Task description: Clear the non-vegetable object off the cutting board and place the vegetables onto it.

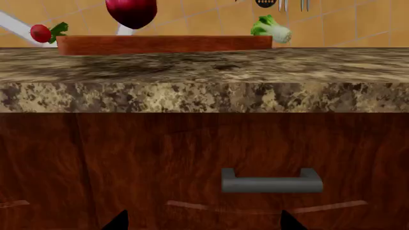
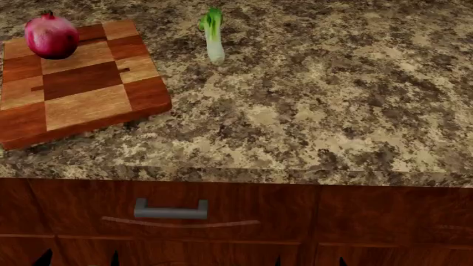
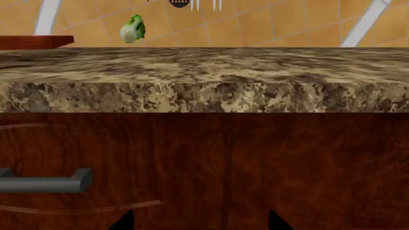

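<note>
Nearest: both grippers sit low, in front of the cabinet face, below the counter edge. Only dark fingertip points show at the frame bottoms. Left gripper (image 1: pixel 201 223) has its tips well apart with nothing between them; right gripper (image 3: pixel 198 221) likewise spread and empty. Neither is touching anything. A grey drawer handle (image 2: pixel 170 210) lies just ahead of the left one.

Next: speckled granite counter (image 2: pixel 333 111), thick front lip.

On it, left side: the checkered cutting board (image 2: pixel 74 83), skewed a little to the counter edge. The red fruit (image 2: pixel 51 36) rests on the board's far left corner, upright, crown up. Task not begun, by my reading: fruit on the board, greens off it.

Further in, right of the board and apart from it: the green-white stalk (image 2: pixel 212 36) lying on the counter, leafy end away from the robot.

Left wrist view also shows a small red thing with green leaves (image 1: pixel 46 32) beyond the board's end; what it is, cannot tell. No leaf bunch made out for certain.

Risks: arms rising from here could catch the counter lip or the handle. The fruit is round and glossy; an off-centre grip may squirt it loose to roll off the corner. The slim stalk lies flat, so the fingers may scrape the granite.
</note>
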You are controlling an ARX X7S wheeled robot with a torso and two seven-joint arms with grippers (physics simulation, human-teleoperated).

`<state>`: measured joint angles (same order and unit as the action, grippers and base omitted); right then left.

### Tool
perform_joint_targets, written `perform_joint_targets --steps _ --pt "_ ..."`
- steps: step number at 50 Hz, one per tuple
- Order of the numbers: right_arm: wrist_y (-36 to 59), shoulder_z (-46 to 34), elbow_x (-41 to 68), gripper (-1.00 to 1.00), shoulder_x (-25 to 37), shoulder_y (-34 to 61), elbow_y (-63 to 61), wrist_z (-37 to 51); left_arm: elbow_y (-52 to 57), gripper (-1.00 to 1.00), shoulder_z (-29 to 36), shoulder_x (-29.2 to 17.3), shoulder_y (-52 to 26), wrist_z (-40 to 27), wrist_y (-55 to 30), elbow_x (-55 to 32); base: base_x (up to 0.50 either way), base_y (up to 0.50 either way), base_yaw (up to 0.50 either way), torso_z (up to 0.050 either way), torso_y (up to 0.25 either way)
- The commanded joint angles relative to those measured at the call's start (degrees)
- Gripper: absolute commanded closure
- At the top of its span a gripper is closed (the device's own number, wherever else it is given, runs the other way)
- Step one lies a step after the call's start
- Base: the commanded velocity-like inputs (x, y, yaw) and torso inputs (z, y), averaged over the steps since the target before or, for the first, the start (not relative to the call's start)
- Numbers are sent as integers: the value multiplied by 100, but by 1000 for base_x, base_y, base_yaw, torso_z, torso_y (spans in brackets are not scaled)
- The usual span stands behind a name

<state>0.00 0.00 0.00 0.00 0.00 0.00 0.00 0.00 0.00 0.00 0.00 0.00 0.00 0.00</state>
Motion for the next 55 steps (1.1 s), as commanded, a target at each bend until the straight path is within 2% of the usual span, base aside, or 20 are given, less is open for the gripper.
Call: perform_joint_targets --steps 1,19,22,23,27,55 --pt "-10 -221 186 -100 186 -5 -3 221 6 -100 137 -116 -7 -137 -10 -116 0 0 0 0 0" --pt "-74 -437 391 -100 371 -4 -14 449 33 -100 398 -347 6 -428 36 -327 0 0 0 0 0" --pt "-66 -450 440 -100 391 4 12 473 18 -100 509 -378 -26 -699 -111 34 0 0 0 0 0" --pt "-109 -458 442 -100 398 -3 13 483 86 -100 440 -384 45 -461 103 -353 0 0 0 0 0" --pt "-27 -533 401 -100 437 11 -4 533 89 -100 477 -418 39 -523 40 -349 0 0 0 0 0" --pt "-48 -732 578 -100 612 22 -22 739 81 -100 678 -599 21 -707 82 -559 0 500 0 0 0"
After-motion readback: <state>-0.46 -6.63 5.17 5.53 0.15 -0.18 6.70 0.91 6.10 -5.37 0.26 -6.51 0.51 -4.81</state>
